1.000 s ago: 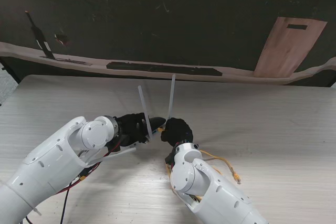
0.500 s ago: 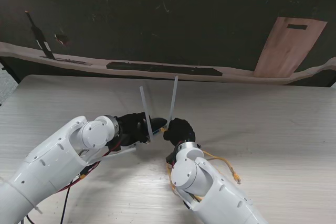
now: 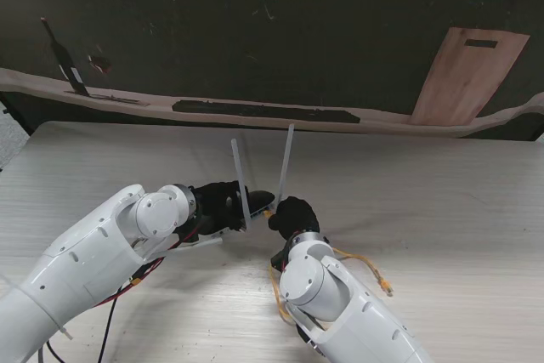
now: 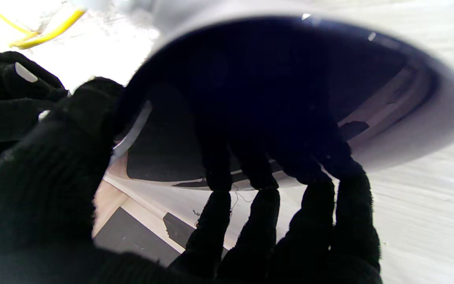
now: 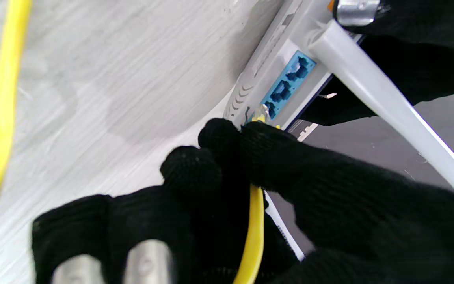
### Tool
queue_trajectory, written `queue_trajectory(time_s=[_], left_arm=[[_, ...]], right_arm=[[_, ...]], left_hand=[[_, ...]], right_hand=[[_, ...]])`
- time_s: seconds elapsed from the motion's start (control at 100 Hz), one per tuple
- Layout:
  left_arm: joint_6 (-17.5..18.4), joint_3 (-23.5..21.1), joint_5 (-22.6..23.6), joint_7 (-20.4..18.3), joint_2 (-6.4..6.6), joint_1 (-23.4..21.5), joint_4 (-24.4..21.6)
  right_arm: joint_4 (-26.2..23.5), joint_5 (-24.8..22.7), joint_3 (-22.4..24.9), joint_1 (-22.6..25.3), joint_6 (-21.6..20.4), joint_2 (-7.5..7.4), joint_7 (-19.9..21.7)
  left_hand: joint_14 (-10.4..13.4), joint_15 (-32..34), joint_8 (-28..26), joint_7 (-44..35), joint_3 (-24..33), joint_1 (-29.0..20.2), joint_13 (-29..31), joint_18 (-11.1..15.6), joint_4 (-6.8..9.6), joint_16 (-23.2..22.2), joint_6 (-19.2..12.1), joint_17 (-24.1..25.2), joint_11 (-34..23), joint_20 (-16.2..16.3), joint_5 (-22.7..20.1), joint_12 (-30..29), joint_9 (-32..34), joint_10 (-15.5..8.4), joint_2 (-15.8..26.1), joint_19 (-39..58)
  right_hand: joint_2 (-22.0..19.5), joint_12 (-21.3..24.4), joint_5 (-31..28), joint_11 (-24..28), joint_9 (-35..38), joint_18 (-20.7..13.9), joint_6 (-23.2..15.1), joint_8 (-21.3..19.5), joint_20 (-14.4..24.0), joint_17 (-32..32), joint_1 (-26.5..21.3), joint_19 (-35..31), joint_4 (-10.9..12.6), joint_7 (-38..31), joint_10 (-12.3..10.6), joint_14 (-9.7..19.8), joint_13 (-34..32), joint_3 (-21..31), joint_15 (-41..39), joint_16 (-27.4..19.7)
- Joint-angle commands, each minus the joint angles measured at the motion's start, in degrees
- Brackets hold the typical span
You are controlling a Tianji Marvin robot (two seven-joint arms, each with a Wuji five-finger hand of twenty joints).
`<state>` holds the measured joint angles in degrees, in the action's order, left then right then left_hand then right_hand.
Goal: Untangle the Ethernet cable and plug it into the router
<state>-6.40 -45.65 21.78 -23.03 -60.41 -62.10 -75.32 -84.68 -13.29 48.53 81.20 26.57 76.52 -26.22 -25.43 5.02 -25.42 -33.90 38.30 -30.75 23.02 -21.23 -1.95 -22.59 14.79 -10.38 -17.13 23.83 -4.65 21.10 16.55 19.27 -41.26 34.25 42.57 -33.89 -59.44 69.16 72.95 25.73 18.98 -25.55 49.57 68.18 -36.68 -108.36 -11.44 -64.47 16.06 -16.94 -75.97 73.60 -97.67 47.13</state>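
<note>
At the left of the stand's view, the left hand [image 3: 219,207] in its black glove is wrapped around the router [image 3: 255,201], which is held tipped up off the white table [image 3: 459,201] near the table's middle. In the left wrist view the gloved fingers [image 4: 258,221] are curled over the router's dark glossy shell [image 4: 274,90], with the thumb pressed on its other side, so the body is clamped between them. Two pale antennas are seen rising from the router, one [image 3: 240,181] leaning slightly left and the other [image 3: 286,166] leaning right.

Just to the right of the router, the right hand [image 3: 293,215] is closed on the yellow Ethernet cable [image 3: 361,261]. In the right wrist view the cable [image 5: 253,236] is pinched between thumb and fingertips [image 5: 227,138], and its clear plug [image 5: 261,114] is held at the end port of the row of blue ports [image 5: 288,88] on the router's grey back [image 5: 258,67]; whether the plug is fully seated cannot be told. An antenna base [image 5: 373,90] is crossed over that view beside the ports.

Farther right, the rest of the cable is seen looped loosely on the table nearer to me, with its free plug [image 3: 385,288] lying on the table, well apart from the router.
</note>
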Motion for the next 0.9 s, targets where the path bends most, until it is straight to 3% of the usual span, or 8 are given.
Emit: queue_trajectory(time_s=[0.0,0.89], left_arm=[[-0.99,1.90,-0.12,-3.15,-0.06,-3.12,3.12],[0.06,1.92,0.50,-2.74,0.01,-3.59,3.33]], right_arm=[[-0.67,0.64,-0.08,0.54,0.27,0.34,1.16],[-1.65,11.13,1.85,0.01,4.77,2.13,2.23]], left_hand=[[11.10,30.54,-4.18,-17.26,16.63,-28.63,11.60,11.19,2.93,-4.87,-4.14,-7.04,-20.53,1.63,-9.28,5.17,8.14,-7.55,13.01,24.28],[11.04,30.40,-4.25,-17.26,16.80,-28.60,11.71,11.20,2.52,-5.15,-4.25,-6.94,-20.57,0.53,-9.46,5.21,8.21,-7.50,12.94,24.93]], right_hand=[[-3.37,-0.31,-7.74,20.80,10.39,-4.17,11.88,-1.76,-4.18,-0.22,0.38,-11.62,2.61,-7.56,4.38,8.40,1.23,2.73,-4.56,1.70],[-6.19,0.21,-8.53,20.60,10.37,-2.48,10.60,-2.73,-6.38,-0.55,1.27,-11.48,2.75,-6.65,4.46,6.92,1.31,1.37,-4.30,0.96]])
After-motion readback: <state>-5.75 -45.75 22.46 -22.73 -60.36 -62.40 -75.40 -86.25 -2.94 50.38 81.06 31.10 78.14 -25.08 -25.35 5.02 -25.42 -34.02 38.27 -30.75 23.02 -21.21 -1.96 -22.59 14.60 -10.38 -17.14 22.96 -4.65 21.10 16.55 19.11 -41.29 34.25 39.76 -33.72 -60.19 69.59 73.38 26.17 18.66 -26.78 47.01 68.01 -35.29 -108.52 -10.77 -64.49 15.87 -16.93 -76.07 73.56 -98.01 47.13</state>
